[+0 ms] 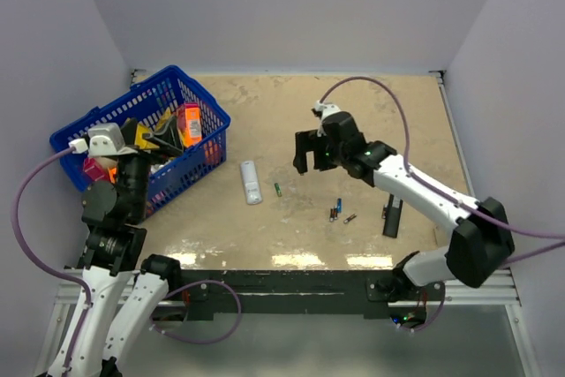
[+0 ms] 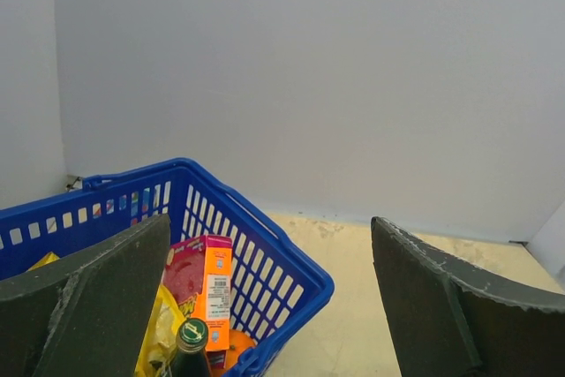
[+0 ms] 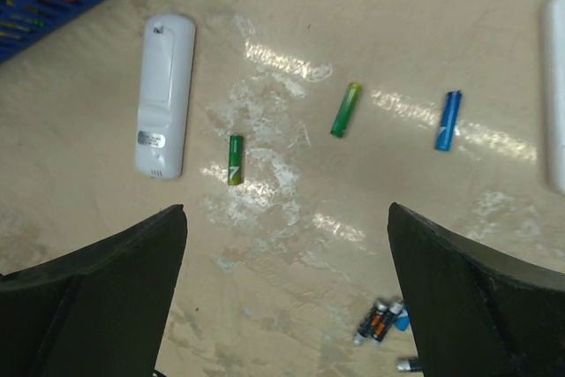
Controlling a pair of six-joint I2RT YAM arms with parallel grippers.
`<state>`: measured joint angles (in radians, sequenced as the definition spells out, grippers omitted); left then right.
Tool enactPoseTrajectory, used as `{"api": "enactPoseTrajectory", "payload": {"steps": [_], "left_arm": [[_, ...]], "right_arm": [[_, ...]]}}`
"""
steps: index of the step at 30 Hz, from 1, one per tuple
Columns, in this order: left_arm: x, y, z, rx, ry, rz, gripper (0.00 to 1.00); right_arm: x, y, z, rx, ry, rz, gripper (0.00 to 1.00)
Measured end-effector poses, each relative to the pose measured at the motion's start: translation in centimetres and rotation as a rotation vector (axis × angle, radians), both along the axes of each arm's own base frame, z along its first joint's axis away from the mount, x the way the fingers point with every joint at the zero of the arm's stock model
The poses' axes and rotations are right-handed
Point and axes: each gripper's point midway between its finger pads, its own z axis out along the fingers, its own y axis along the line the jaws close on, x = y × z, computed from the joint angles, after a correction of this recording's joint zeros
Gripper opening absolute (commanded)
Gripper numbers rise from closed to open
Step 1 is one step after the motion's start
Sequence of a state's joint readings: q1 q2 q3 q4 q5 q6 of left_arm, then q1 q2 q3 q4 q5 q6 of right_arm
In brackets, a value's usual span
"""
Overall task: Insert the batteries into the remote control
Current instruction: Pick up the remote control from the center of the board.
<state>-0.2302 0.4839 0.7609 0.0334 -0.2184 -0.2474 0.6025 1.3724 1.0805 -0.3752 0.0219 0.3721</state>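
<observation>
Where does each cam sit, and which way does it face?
Top external: above and behind the bases, looking down on the table; left arm and right arm show.
Left wrist: held high, facing a wall over the blue basket; left fingers at the bottom.
Right wrist: looking down at the remote control and green battery; right fingers at the bottom.
Shared: top and right wrist both show remote control and that battery; top and left wrist, the basket.
</observation>
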Motion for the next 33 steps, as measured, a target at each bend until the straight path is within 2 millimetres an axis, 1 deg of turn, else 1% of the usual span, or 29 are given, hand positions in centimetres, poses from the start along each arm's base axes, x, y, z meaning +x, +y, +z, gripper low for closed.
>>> {"api": "enactPoseTrajectory", "payload": {"steps": [2,3,5,8,12,18,21,24,28,30,33], "left_arm": [[-0.1,0.1,-0.3,0.000,0.013,0.004,1.00],[-0.1,0.1,-0.4,-0.001,0.017,0.007,1.00],[-0.2,0.3,-0.8,-0.002,0.032,0.015,1.00],[-0.4,0.5,-1.4,0.001,0.055,0.023,1.00],[-0.6,0.9,-2.1,0.003,0.083,0.040,1.00],[-0.8,1.1,-2.8,0.006,0.109,0.051,1.00],[-0.8,1.1,-3.0,0.007,0.116,0.054,1.00],[-0.9,1.1,-3.2,0.007,0.122,0.055,1.00],[-1.0,1.2,-3.2,0.005,0.123,0.062,1.00],[-1.1,1.2,-3.1,0.003,0.119,0.060,1.00],[-1.2,1.3,-2.9,-0.001,0.112,0.061,1.00]], "right_arm": [[-0.8,2.1,-1.9,-0.029,0.050,0.029,0.98],[-0.9,2.8,-2.7,-0.041,0.071,0.035,0.98],[-1.2,4.8,-4.7,-0.079,0.112,0.047,0.98],[-1.6,7.7,-6.6,-0.124,0.140,0.066,0.98],[-2.1,11.6,-8.0,-0.153,0.138,0.079,0.98],[-2.2,15.6,-9.5,-0.184,0.113,0.083,0.98],[-2.1,16.8,-10.6,-0.210,0.108,0.084,0.97],[-2.2,17.6,-12.0,-0.255,0.104,0.081,0.91],[-2.7,17.5,-13.9,-0.331,0.103,0.070,0.86],[-3.1,17.1,-14.6,-0.363,0.109,0.068,0.81],[-3.4,17.2,-14.6,-0.372,0.101,0.067,0.74]]}}
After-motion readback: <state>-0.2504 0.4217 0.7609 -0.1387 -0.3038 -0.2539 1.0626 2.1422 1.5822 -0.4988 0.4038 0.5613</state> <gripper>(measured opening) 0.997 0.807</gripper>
